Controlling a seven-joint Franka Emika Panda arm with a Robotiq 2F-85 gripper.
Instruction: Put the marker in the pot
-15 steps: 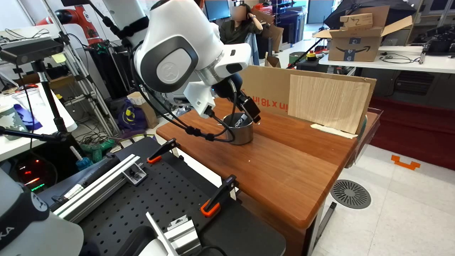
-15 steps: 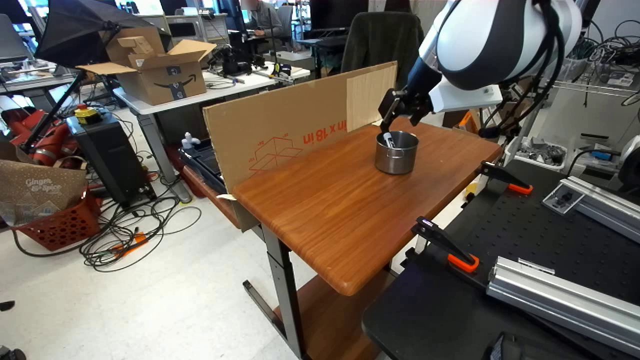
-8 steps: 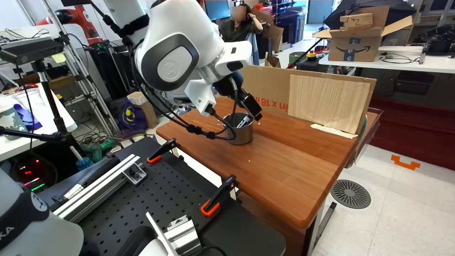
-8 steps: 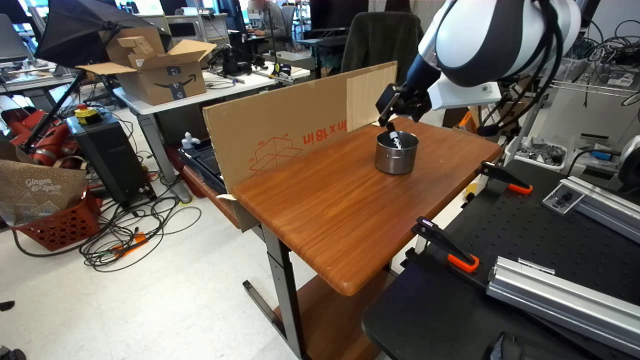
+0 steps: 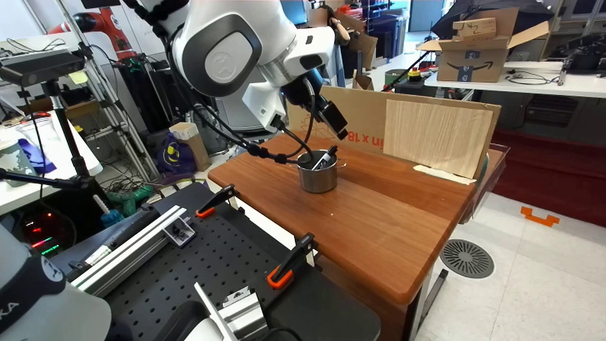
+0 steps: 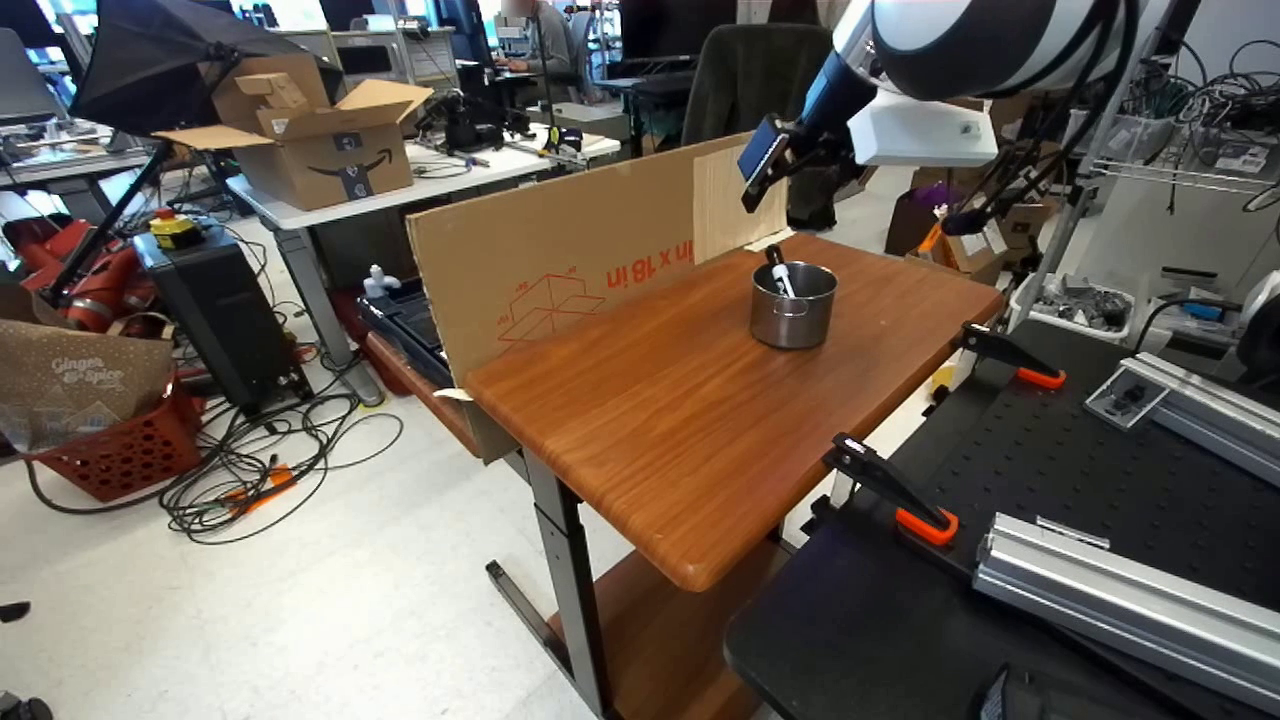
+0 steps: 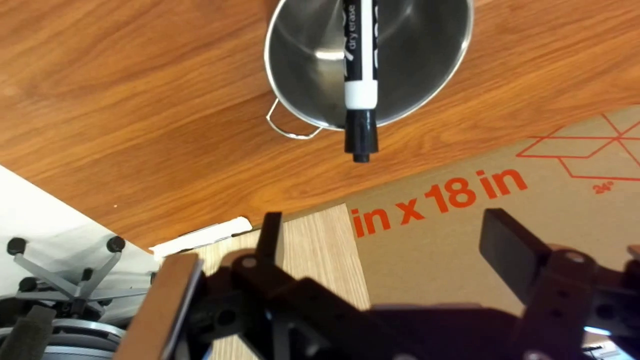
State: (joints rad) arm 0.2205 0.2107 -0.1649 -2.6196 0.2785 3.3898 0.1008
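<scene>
Your pot is round, straight-walled metal with a bright rim and a thin wire loop at its side; it stands on the glossy, wood-grained table, a tan cardboard sheet toward 10 o'clock in an exterior view. Your marker, a slim black cylinder with a white band, sits aslant in the pot, its cap jutting past the rim (you cannot see where the lower end rests). Your gripper is spread wide, fingers well apart; from it the marker lies at 12 o'clock in the wrist view, and roughly at 6 o'clock, below and apart, in both exterior views. Against half a second ago, the gripper is higher, and the cap, then mostly hidden behind the fingers in an exterior view, shows whole.
</scene>
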